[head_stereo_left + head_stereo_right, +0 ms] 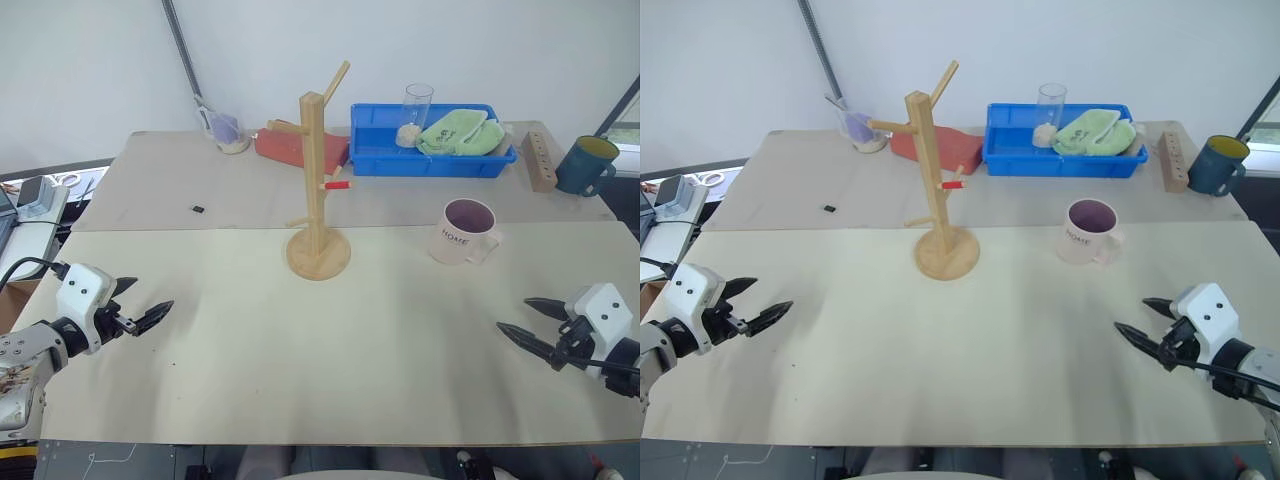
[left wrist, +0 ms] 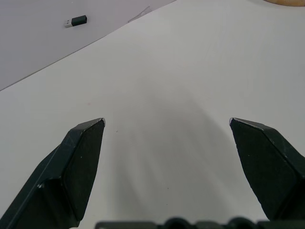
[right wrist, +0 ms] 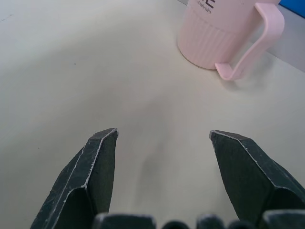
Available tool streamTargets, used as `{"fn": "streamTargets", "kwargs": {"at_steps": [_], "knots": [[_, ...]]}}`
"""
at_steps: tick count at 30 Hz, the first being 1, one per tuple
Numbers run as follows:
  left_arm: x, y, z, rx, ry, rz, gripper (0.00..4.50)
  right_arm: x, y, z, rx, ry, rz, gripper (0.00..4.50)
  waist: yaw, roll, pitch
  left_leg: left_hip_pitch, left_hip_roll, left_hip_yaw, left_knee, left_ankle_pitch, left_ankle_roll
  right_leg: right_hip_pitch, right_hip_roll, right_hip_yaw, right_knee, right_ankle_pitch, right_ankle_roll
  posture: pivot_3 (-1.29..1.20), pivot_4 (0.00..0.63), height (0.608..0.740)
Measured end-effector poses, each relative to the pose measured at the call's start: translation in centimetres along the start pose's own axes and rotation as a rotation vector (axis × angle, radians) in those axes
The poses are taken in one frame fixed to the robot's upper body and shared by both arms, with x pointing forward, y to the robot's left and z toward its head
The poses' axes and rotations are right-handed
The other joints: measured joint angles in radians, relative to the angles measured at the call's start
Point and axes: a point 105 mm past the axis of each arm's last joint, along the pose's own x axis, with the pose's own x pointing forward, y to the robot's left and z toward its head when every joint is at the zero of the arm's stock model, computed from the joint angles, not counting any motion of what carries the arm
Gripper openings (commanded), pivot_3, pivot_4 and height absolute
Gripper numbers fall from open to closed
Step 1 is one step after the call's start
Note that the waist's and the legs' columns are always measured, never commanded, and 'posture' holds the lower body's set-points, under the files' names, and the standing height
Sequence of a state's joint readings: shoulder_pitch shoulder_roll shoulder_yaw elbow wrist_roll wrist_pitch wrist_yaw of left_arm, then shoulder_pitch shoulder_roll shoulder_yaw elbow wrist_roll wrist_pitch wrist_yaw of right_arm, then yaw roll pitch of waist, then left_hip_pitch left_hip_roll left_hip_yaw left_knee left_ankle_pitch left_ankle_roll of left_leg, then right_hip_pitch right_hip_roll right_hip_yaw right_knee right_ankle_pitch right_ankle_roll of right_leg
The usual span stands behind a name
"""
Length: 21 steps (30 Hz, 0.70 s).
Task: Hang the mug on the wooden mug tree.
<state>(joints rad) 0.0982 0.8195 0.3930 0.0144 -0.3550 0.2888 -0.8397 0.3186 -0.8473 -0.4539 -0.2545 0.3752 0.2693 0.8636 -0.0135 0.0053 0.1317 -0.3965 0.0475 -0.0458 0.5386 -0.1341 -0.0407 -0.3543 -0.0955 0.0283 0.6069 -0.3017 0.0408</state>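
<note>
The cream-white ceramic mug (image 1: 465, 232) with the purple inside stands upright on the pale table (image 1: 330, 370), right of centre, with small dark "HOME" lettering on the side facing the camera and its handle turned to the right. The tall light-wood mug tree (image 1: 318, 185) on its round base stands well to the mug's left, about mid-table, with one red-tipped peg sticking out toward the mug side. Nothing hangs on it.

The left gripper (image 1: 146, 308) hovers low over the near left part of the table, jaws spread wide and empty. The right gripper (image 1: 524, 320) does the same on the near right, jaws wide apart with nothing between them, well short of the mug.

The right wrist view gets in close on the mug's ribbed wall and looped handle, with only the bottom edge of some lettering in view, too cut off to read. The left wrist view picks up a small black USB stick (image 2: 76, 21) lying on the far board.
</note>
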Motion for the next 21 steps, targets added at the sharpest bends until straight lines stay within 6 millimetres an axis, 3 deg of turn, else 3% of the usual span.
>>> {"fn": "streamTargets", "kwargs": {"at_steps": [5,14,17,21], "knots": [[-0.4,-1.2,-0.7,0.016,0.014,-0.078,4.50,0.3,-0.4,0.4,0.009,-0.002,-0.016,3.45,-0.002,0.000,0.000,0.001,0.000,0.001,0.000,0.000,0.000,0.000,-0.001,0.000,0.000,0.000,0.000,0.00,0.150,0.721],[-0.5,-1.4,-0.1,0.039,-0.033,-0.128,4.50,0.4,-0.5,0.7,0.004,-0.008,-0.038,3.45,0.001,-0.001,0.000,0.000,0.001,0.001,0.000,0.000,0.000,-0.001,-0.001,-0.001,0.000,0.000,0.000,0.00,0.150,0.721],[0.1,-3.7,2.0,0.058,-0.084,-0.268,4.50,0.6,-0.3,0.8,0.017,-0.026,-0.061,3.45,0.004,-0.001,0.000,-0.001,0.001,0.001,0.000,0.000,0.000,-0.001,-0.001,-0.001,0.000,0.000,0.000,0.00,0.150,0.721],[1.4,-9.3,7.4,0.113,-0.216,-0.532,4.50,1.0,0.5,1.1,0.061,-0.074,-0.123,3.45,0.012,-0.001,0.000,-0.002,0.002,0.003,0.000,0.000,0.000,0.000,-0.001,-0.002,0.000,0.000,0.000,0.00,0.150,0.721]]}}
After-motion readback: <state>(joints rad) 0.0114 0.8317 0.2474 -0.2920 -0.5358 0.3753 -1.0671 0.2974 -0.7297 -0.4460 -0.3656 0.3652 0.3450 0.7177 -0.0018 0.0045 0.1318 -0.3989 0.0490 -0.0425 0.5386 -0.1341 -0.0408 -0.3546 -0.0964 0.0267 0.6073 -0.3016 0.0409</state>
